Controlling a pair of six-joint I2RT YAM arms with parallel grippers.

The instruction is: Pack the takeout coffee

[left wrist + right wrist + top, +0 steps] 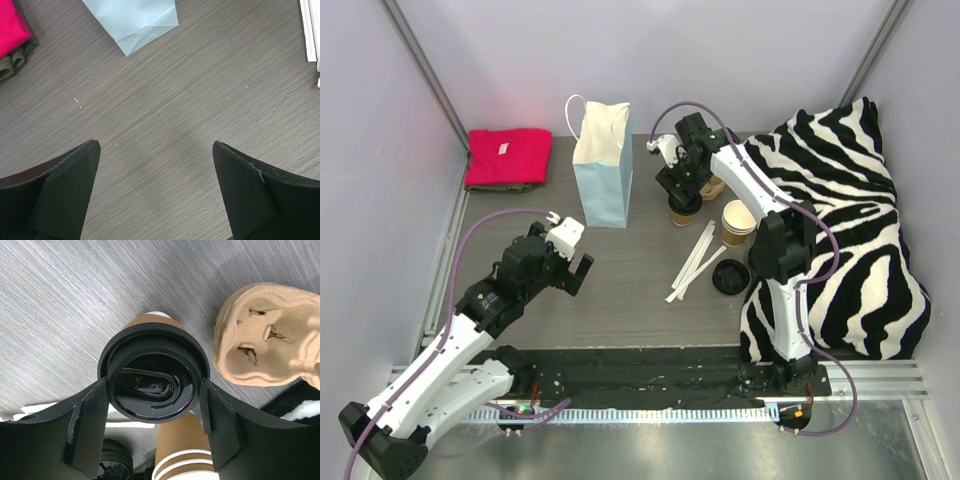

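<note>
Firmly in right tool [154, 390] grip: tan, black-lidded takeout coffee [151, 377]; left tool [155, 147] wide open.

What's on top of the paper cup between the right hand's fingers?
A black lid, gripped at its sides by the right hand. It covers the cup, so any drink inside is hidden.
</note>
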